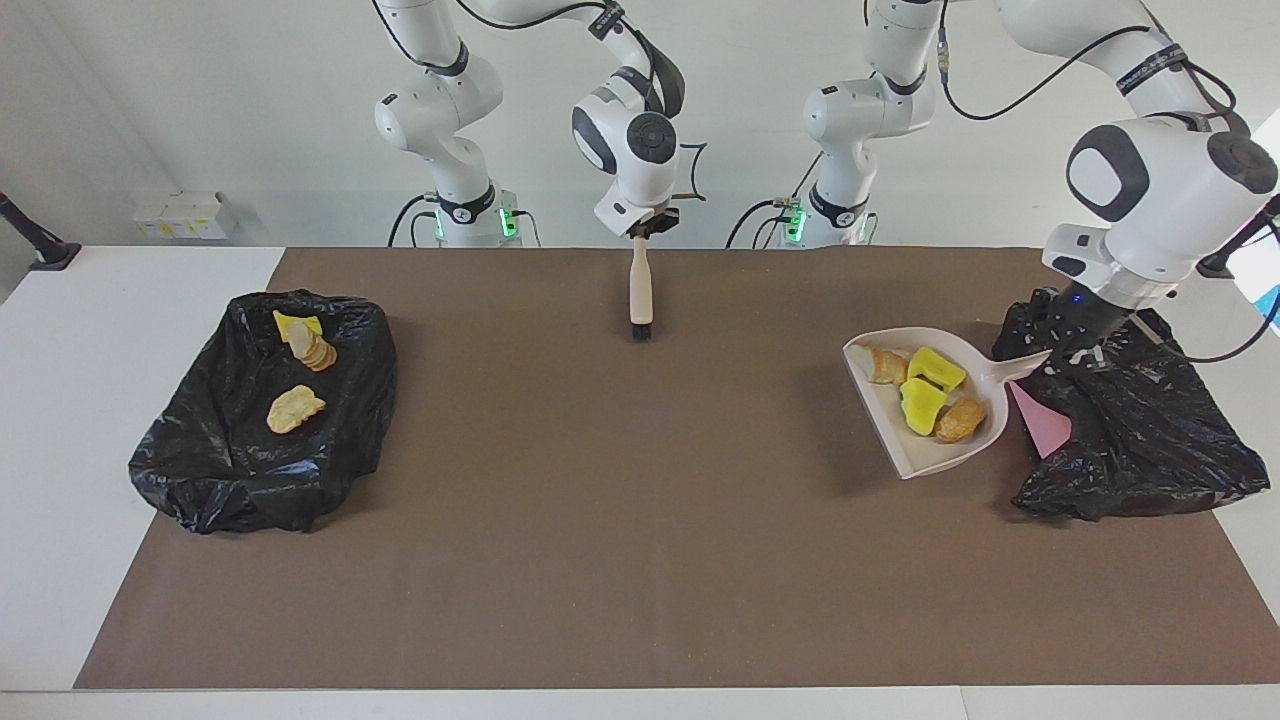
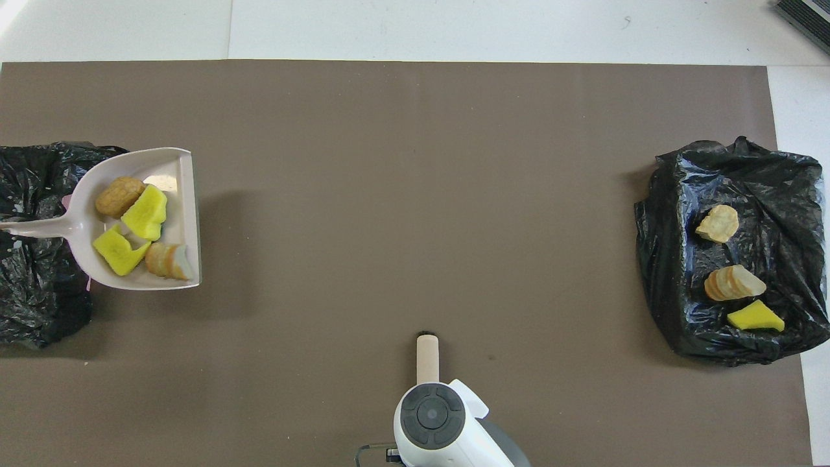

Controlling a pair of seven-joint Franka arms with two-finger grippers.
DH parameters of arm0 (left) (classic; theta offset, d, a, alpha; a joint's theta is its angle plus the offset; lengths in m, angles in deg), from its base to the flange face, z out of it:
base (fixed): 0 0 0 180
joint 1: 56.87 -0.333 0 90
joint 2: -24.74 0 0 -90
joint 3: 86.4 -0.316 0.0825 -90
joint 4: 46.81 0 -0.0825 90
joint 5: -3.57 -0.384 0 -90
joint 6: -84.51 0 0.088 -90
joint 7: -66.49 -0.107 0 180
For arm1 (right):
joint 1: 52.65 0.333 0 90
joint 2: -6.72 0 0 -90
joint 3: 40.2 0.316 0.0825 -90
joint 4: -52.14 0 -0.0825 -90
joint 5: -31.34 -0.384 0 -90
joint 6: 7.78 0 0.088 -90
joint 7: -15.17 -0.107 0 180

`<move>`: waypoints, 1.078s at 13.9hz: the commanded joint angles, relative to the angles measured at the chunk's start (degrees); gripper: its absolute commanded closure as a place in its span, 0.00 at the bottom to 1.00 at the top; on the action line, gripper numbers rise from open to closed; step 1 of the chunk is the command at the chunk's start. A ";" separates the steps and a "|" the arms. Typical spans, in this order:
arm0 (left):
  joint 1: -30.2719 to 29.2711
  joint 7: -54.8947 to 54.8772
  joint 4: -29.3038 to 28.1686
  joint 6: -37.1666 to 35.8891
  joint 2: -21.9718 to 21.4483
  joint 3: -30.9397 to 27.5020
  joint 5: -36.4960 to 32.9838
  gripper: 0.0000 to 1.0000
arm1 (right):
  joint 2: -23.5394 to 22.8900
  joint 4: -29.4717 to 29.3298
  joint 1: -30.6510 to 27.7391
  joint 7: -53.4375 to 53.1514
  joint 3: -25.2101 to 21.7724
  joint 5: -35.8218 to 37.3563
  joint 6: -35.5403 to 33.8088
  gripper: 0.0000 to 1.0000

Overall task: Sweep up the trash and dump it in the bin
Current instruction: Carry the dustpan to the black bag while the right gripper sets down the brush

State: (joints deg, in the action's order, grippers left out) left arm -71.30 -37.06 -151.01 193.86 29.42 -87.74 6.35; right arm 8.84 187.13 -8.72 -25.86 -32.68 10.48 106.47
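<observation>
Lying in a crumpled black bag-lined bin (image 1: 262, 410): three trash scraps (image 1: 296, 409). Right gripper (image 1: 644, 229) clenches a tan wooden-handled brush (image 1: 640, 297). Left gripper (image 1: 1068, 345), over another black bag (image 1: 1140, 430), grasps a beige plastic dustpan (image 1: 925, 455) with four scraps (image 1: 923, 405).

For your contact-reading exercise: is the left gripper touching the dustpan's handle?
Touching: in the facing view the left gripper is shut on the dustpan handle's end.
</observation>
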 commanded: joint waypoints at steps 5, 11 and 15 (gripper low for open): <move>-11.40 -14.02 13.22 -3.45 5.94 0.20 -3.55 1.00 | -1.24 -0.87 -0.68 3.05 -0.14 -1.30 0.62 0.35; -12.91 -13.69 15.00 6.21 7.01 -0.15 -18.04 1.00 | 4.98 -2.89 -6.21 3.14 -0.76 -0.59 -2.01 0.24; -12.38 -13.42 15.08 6.66 6.40 -0.15 -25.26 1.00 | 9.48 -7.78 -13.85 5.41 -0.85 3.00 -9.62 0.20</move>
State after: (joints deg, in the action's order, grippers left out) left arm -83.75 -50.67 -137.05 199.97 35.95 -88.08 -15.67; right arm 16.10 182.25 -19.00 -22.95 -33.85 11.44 102.16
